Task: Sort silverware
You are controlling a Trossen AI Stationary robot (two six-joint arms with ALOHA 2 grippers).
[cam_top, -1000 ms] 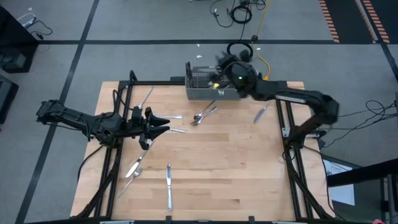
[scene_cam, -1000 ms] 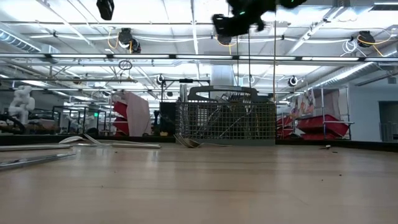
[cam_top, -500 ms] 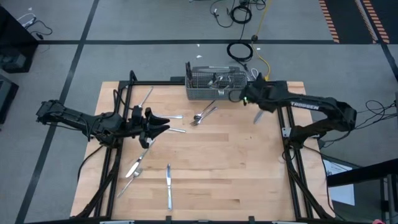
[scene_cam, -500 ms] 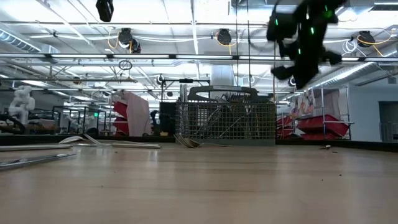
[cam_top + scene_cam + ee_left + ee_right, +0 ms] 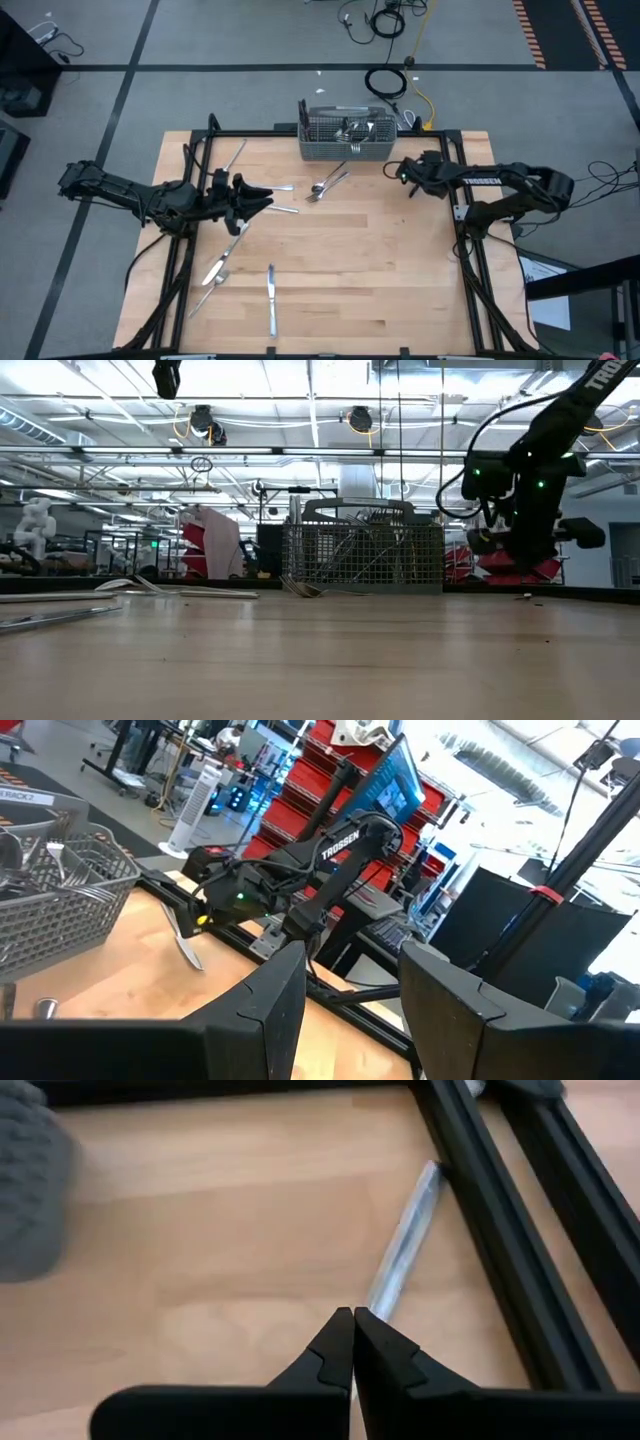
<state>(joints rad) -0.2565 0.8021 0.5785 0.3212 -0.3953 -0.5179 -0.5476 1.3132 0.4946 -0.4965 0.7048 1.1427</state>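
Observation:
Silverware lies scattered on the wooden table. Two pieces lie near the grey wire basket, and others lie at the left and near the front. One knife lies by the right rail. My right gripper is shut and slants down over that knife's near end. My left gripper is open with nothing between its fingers. It hangs level above the table's left side. My right gripper's shut fingertips stand at the knife's near end, coming from above at a slant. The fingers hide the spot, so I cannot tell whether they touch it. The knife lies flat on the table.
The basket at the far edge holds several pieces of silverware. Black frame rails run along the table's right side and left side. Bare wood lies in the middle and at the near right. Beyond the table is a workshop room.
My right gripper has swung away from above the basket toward the table's right edge. It has come down low and tipped its fingers downward over the knife by the right rail. The silverware has not moved.

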